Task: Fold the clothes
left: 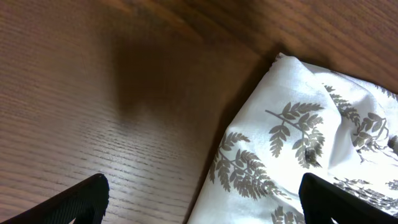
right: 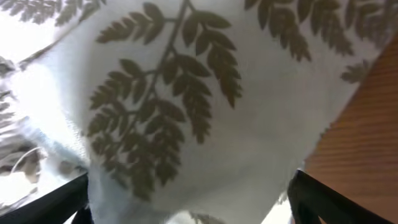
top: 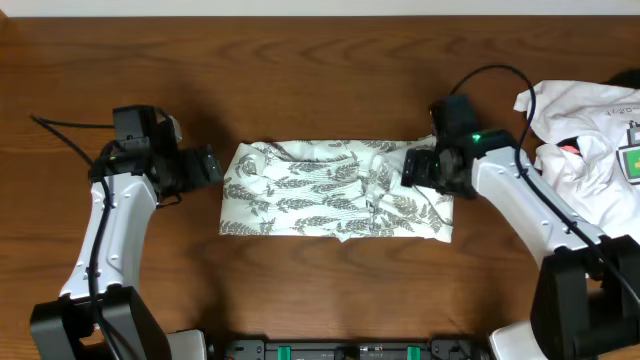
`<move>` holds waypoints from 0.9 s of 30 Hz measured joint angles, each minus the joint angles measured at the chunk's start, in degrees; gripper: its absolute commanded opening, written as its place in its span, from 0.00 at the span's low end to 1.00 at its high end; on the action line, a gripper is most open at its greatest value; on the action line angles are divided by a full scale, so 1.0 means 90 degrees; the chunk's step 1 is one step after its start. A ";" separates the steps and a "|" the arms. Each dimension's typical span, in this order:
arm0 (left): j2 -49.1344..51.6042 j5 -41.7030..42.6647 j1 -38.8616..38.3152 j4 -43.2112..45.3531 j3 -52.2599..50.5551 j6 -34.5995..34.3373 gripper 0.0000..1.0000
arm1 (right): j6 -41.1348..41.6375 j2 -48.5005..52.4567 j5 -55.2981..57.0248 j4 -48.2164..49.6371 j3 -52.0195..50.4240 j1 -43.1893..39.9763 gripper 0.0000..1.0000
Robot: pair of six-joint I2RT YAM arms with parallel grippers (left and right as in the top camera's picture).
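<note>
The clothes (top: 320,190), white fabric printed with grey-green fern leaves, lie folded into a wide band in the middle of the table. My left gripper (top: 212,165) hovers at the band's left end with its jaws open. In the left wrist view the garment's edge (left: 292,143) runs between my left gripper's (left: 202,208) dark fingertips (left: 90,196), one over bare wood and one over cloth. My right gripper (top: 412,167) sits on the band's upper right corner. In the right wrist view a hump of the leafy cloth (right: 186,93) fills the gap of my right gripper (right: 189,205), whose jaws stand wide and open.
A heap of plain white garment (top: 580,130) with a green-and-yellow tag (top: 633,160) lies at the right edge of the table, behind my right arm. A black cable (top: 60,128) trails at the far left. Brown wooden tabletop (top: 320,90) surrounds the folded band.
</note>
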 measured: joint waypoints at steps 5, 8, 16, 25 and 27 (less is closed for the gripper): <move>0.0000 0.0000 0.0000 0.0000 0.0000 0.0000 0.98 | 0.0019 0.0024 0.0017 0.0629 -0.0182 0.0000 0.41; 0.0002 -0.0002 0.0000 0.0000 0.0000 0.0000 0.98 | 0.0027 0.0024 0.0017 0.0959 -0.0182 0.0000 0.01; 0.0000 0.0000 0.0000 0.0000 0.0000 0.0000 0.98 | -0.0981 0.0027 -0.0151 0.2106 -0.0194 0.0136 0.01; 0.0000 0.0000 0.0000 0.0000 0.0000 0.0000 0.98 | -0.2079 0.0068 -0.0206 0.2603 -0.0194 0.0546 0.01; 0.0000 0.0000 0.0000 0.0000 0.0000 0.0000 0.98 | -0.2193 0.0155 -0.0294 0.2601 -0.0194 0.0607 0.01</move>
